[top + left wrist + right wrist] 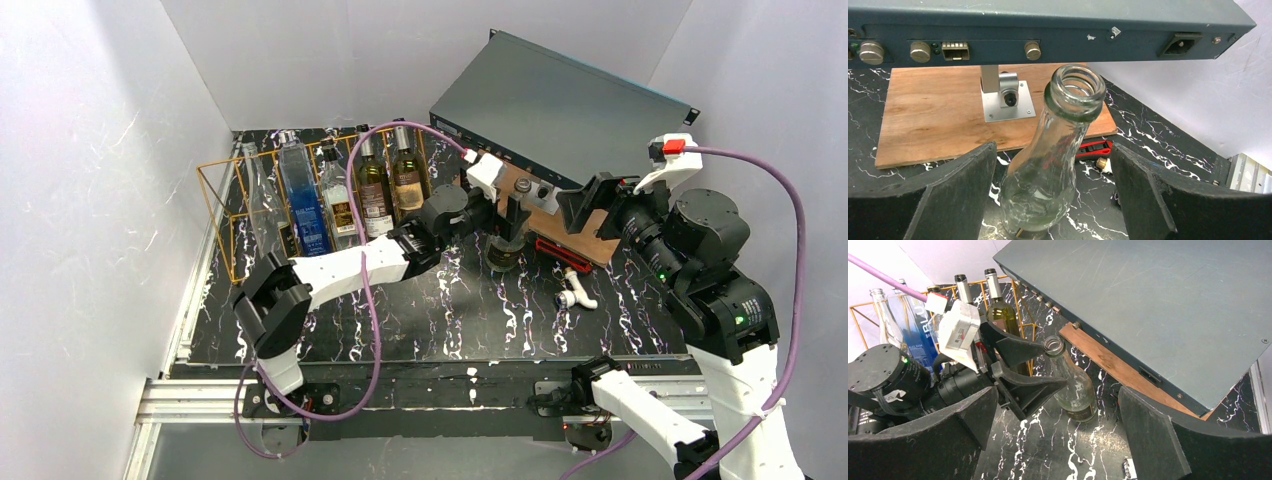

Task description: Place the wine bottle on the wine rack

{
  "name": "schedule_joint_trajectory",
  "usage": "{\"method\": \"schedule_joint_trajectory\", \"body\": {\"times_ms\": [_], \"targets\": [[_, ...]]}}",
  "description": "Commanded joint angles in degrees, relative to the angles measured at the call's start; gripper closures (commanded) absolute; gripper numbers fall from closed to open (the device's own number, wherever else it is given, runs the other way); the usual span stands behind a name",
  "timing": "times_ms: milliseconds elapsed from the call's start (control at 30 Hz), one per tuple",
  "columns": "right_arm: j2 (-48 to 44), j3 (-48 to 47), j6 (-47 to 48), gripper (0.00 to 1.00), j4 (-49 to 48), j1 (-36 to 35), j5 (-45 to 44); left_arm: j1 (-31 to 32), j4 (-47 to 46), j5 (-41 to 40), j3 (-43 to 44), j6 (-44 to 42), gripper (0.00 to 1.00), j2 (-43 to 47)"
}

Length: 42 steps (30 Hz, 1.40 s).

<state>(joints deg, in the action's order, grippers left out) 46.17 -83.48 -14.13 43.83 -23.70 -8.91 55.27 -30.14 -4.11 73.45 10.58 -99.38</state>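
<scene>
Wine bottle [1075, 392]: clear glass, uncapped, upright on tabletop [420, 320], at 3 o'clock of wine rack [222, 205] and apart from it. Left hand [1053, 167] straddles the bottle, fingers wide, gap visible each side. Right hand [592, 203], at 3 o'clock of bottle, spread wide and holding nothing. Rack carries five other bottles [372, 190].

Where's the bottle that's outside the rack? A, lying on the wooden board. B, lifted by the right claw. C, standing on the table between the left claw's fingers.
C: the bottle stands on the table, and the left claw is open around it with a gap at each finger.
</scene>
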Motion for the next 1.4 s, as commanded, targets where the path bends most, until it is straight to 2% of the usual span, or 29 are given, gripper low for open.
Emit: {"method": "schedule_joint_trajectory", "body": {"times_ms": [0,400,567,833,1100,1367], "targets": [[-0.31,-1.61,1.03,0.0,-0.5,0.06,-0.94,0.19,-1.53,-1.67,3.52,-0.22,0.2,-1.45],[-0.26,-0.78,1.33,0.0,-0.68,0.05,-1.29,0.19,-0.65,-3.42,6.09,-2.28,0.33,-4.5],[-0.12,-0.72,1.39,0.0,-0.77,0.05,-1.29,0.19,-0.38,-3.52,7.0,-2.32,0.43,-5.39],[-0.24,-0.95,1.47,0.0,-0.48,0.06,-1.54,0.19,0.17,-3.1,8.47,-2.4,0.43,-6.94],[-0.38,-1.22,1.42,0.0,-0.24,0.06,-1.65,0.2,1.06,-1.77,9.11,-2.7,0.71,-6.24],[-0.39,-1.32,1.02,0.0,-0.45,0.08,-1.14,0.2,4.06,-1.27,9.03,-3.52,0.86,-1.91]]}}
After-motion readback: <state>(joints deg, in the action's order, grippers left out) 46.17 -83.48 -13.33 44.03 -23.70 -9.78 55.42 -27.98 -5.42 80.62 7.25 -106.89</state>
